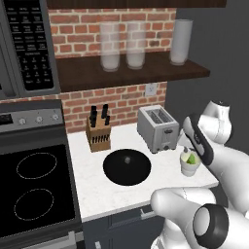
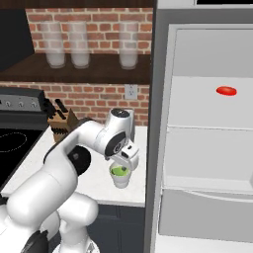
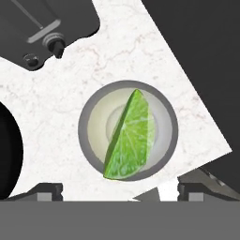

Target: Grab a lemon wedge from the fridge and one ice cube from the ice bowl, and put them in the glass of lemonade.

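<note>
On the white table [image 1: 121, 194], going left to right: the stove top, a knife block [image 1: 98, 130], then the ice bowl [image 1: 127, 167], a wide black dish with what appears to be one small cube at its centre, untouched. Behind it stands the toaster [image 1: 157, 129]. Right of the bowl, near the table's edge, sits the glass of lemonade [image 1: 190, 163], and the lemon wedge [image 3: 131, 138] lies inside it. The gripper [image 2: 127, 159] hangs directly above the glass with its jaws apart, holding nothing. Further right, the fridge [image 2: 207, 148] stands open. Judgement: the wedge is delivered; the ice cube remains to be fetched.
</note>
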